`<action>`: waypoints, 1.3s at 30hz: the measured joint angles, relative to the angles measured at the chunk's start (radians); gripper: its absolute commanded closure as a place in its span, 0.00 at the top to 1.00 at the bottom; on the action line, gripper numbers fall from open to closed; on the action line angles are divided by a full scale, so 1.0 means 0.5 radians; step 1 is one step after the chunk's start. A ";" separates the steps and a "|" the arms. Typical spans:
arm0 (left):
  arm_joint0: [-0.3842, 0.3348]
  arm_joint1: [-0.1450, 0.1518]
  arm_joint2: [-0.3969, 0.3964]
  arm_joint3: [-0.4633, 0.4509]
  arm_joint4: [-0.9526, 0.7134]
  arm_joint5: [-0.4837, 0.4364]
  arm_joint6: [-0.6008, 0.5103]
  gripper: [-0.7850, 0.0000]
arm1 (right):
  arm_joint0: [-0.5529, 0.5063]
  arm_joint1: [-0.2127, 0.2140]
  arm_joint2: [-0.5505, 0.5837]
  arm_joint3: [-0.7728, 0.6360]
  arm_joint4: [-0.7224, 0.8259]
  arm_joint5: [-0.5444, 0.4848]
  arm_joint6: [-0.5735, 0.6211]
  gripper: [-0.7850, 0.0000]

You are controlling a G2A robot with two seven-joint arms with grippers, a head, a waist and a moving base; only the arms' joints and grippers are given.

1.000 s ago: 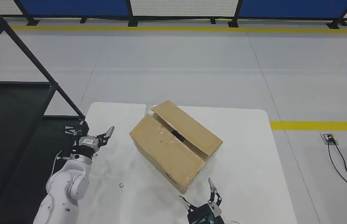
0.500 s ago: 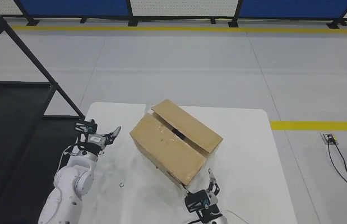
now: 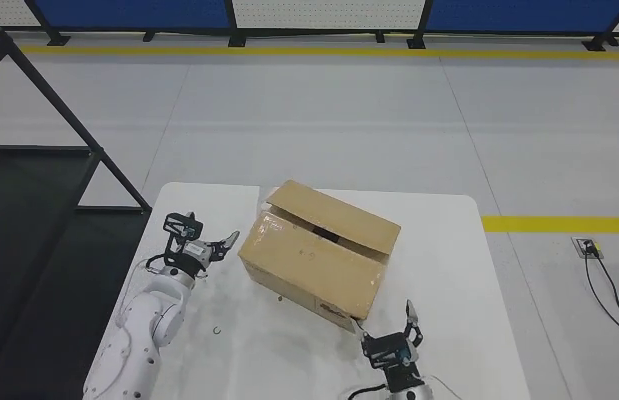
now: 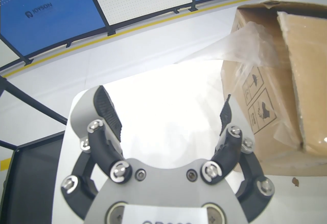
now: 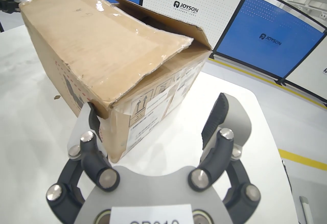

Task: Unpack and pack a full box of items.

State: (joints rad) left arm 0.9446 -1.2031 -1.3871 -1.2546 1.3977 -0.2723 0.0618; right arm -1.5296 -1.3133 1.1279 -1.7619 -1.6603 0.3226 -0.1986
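Note:
A brown cardboard box (image 3: 319, 255) stands on the white table (image 3: 459, 260), skewed to its edges. Its top flaps are slightly lifted, with a dark gap between them. Loose clear tape (image 4: 245, 43) hangs off the box (image 4: 276, 97) end that faces my left gripper. My left gripper (image 3: 204, 232) (image 4: 164, 99) is open just beside that end, with nothing between its fingers. At the table's front, my right gripper (image 3: 389, 325) (image 5: 155, 110) is open at the near corner of the box (image 5: 102, 41). One finger (image 5: 92, 117) touches that corner.
A black metal rack (image 3: 49, 200) stands left of the table. A small ring-like scrap (image 3: 218, 331) lies on the table in front of the left arm, and a cardboard crumb (image 4: 295, 181) lies by the box. Bare tabletop extends right of the box.
The box has turned and shifted a little to the right. My left gripper has moved right, up to the box's end. My right gripper has moved right along the front.

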 measured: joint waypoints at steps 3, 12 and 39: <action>0.016 0.002 0.026 -0.004 0.042 -0.041 0.018 1.00 | -0.032 0.007 0.059 -0.026 0.071 -0.078 -0.074 1.00; 0.128 0.010 0.052 -0.061 0.080 -0.118 0.103 1.00 | -0.125 0.063 0.318 -0.048 0.388 -0.770 -0.469 1.00; 0.465 0.041 0.082 -0.415 0.203 -0.258 0.179 1.00 | -0.113 0.110 0.523 -0.130 0.487 -1.201 -0.471 1.00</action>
State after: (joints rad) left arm 1.1773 -1.1824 -1.3459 -1.4624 1.4993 -0.4013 0.1514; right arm -1.5859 -1.2584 1.3894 -1.8267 -1.4170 -0.2780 -0.4342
